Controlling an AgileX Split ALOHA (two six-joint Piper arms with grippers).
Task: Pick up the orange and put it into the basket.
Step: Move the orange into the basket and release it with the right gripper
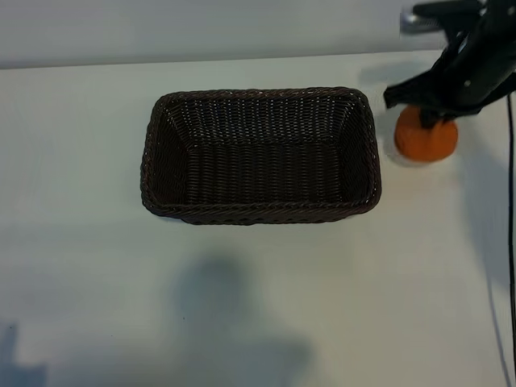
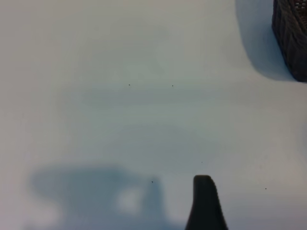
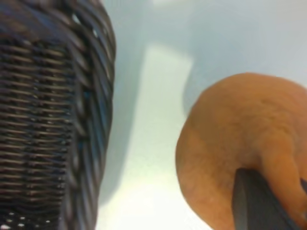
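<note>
**Orange gripped beside the basket, basket lying bare**

At the far left nothing but pale table is seen in the exterior view, with soft grey shadows thrown across its lower part. The left gripper is caught only by its own wrist camera: one dark fingertip is shown poking over bare tabletop, jaws held well apart, nothing between them, and a corner of wicker is glimpsed far off at the edge of that view.

Moving to the middle, the basket is found squarely on the table, dark brown, rectangular with rounded corners, its braided rim running all the way round and its sloping sides leading down to a woven floor. No object is seen inside it.

On to the right, and here is the action. The orange is seen just beside the basket's right-hand end, close to the rim but outside it. The right gripper is lowered onto the fruit from above, its black fingers straddling the top of it, and the jaws are clamped on the orange. In the right wrist view the fruit fills one side, with a dark finger pressed against its matte skin next to the knobby stem bump, and the basket's outer wall stands close alongside. A small pale shadow is seen at the orange's left edge; whether the fruit is clear of the table cannot be told
</note>
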